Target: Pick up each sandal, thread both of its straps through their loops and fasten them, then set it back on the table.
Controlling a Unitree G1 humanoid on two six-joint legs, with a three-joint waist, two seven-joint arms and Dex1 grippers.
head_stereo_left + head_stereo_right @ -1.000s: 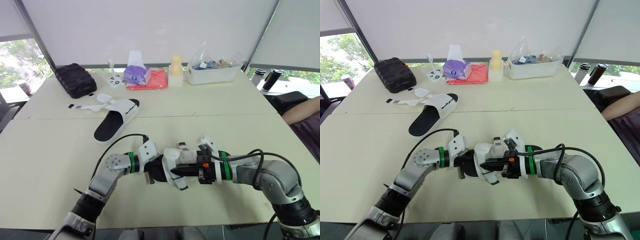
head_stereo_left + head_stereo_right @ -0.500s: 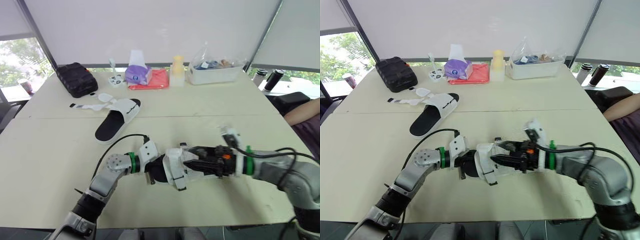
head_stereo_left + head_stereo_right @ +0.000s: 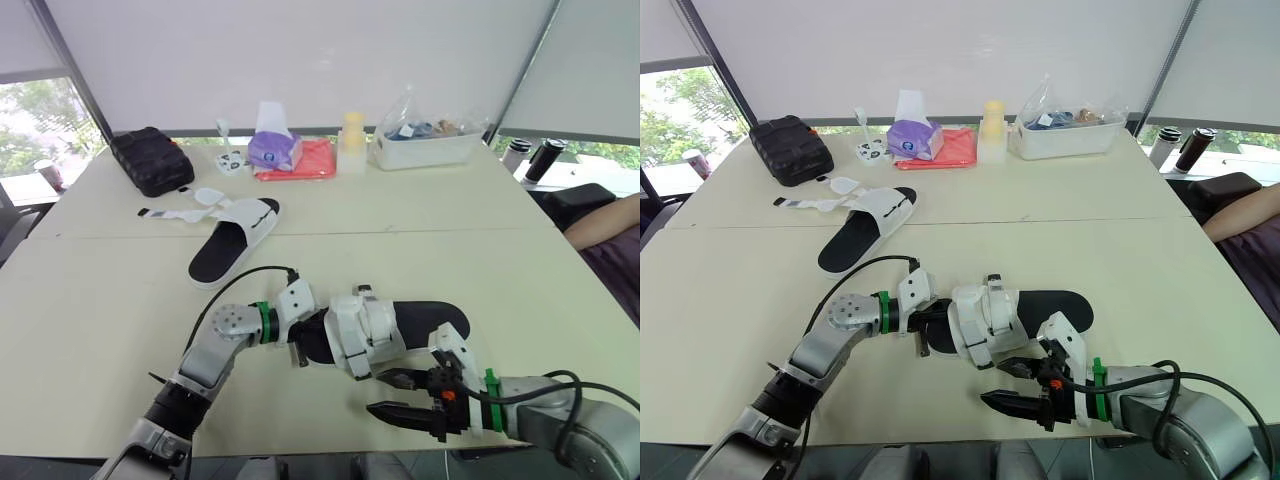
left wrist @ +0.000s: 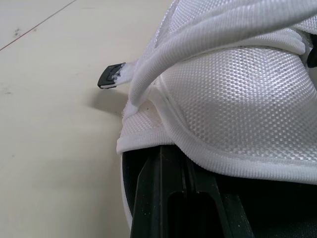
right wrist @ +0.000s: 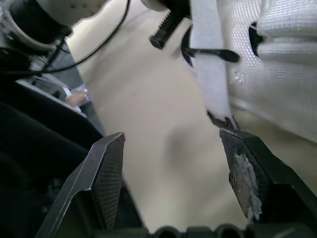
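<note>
Near sandal: we see the near sandal at the front middle of the table, black sole lying across it and white mesh upper toward the robot's left.
Its straps: in the left wrist view a loose strap end with a black tip sticks out over the tabletop. In the right wrist view a white strap hangs down from the upper.
Left gripper: the left gripper lies shut on the sandal's left end, with both black fingers reaching in under the mesh upper.
Right gripper: the right gripper hovers near the table's front edge, just beside the upper, jaws spread wide and holding nothing. One finger is close to the hanging strap's tip.
Far sandal: the far sandal lies flat well behind on the left, with its undone straps splayed on the table.
Back row: we note a black case, tissue box, red cloth, yellow bottle and clear tub.
Right edge: a person's arm.
</note>
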